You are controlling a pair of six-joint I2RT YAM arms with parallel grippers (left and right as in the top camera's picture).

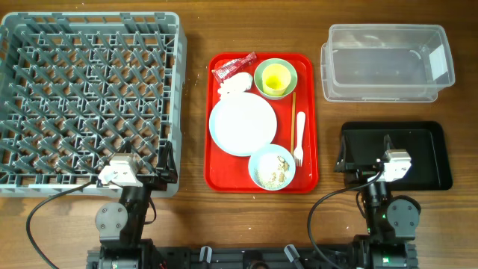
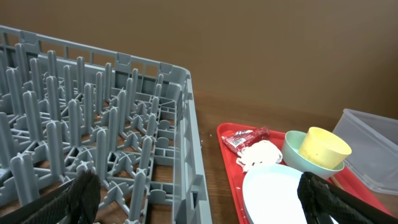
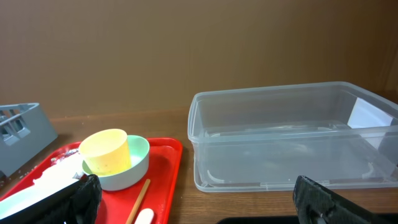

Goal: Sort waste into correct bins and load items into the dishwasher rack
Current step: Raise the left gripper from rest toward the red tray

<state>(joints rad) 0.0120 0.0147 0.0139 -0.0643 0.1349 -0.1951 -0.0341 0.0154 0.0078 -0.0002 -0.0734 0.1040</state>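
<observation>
Sorting is unstarted: dishwasher rack (image 1: pixel 93 16), clear tub (image 1: pixel 385 30) and black tray (image 1: pixel 427 149) hold nothing. Everything sits on the red tray (image 1: pixel 216 153); left gripper (image 2: pixel 202 202) and right gripper (image 3: pixel 199 202) gape empty.

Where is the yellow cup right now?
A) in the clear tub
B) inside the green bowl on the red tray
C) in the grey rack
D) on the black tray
B: the yellow cup sits inside the light green bowl on the red tray.
</observation>
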